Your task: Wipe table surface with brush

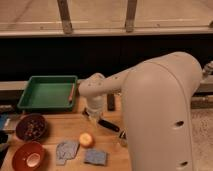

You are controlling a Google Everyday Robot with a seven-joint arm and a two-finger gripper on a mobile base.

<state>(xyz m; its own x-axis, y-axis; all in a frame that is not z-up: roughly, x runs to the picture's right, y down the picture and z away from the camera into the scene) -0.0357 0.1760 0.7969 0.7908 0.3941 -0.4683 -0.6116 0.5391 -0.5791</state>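
Note:
The brush shows as a slim, glossy black stick held in my gripper over the light tan wooden table surface, just above and right of the orange fruit. My gripper hangs from the white wrist and reaches down to the brush's left end. It holds the brush. My bulky white arm hides the right part of the table.
A green plastic tray stands at the back left. A dark bowl with contents and an orange-red bowl sit at the left. Two flat blue-grey pads lie near the front edge, below the fruit.

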